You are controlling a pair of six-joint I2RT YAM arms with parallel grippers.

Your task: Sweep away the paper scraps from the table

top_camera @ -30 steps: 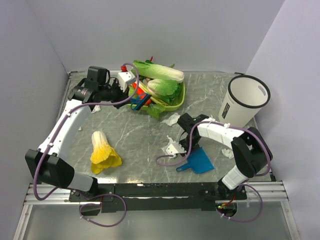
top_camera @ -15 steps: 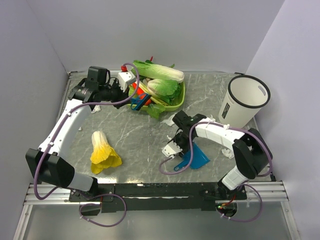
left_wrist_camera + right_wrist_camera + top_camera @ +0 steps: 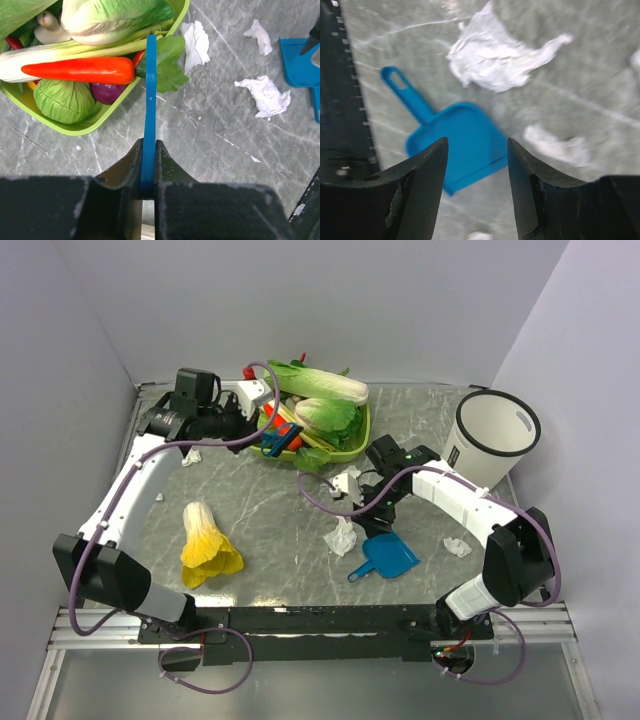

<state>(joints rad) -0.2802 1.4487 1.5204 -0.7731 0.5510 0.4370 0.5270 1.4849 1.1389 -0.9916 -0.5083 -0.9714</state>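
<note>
Several paper scraps [image 3: 341,536] lay scattered on the table [image 3: 260,510] between a green vegetable tray [image 3: 357,445], a white bin [image 3: 490,450] and a yellow cabbage [image 3: 206,540]. One shapeless wad sat just left of the blue dustpan [image 3: 390,558]. The right gripper [image 3: 476,150] hovered wide and empty. The left gripper [image 3: 148,165] clamped a blue flat tool [image 3: 150,90].

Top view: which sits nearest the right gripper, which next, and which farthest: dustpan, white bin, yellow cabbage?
From the right gripper:
1. Dustpan, just below it, toward the near edge.
2. White bin, at the far right corner.
3. Yellow cabbage, across on the left side.
</note>
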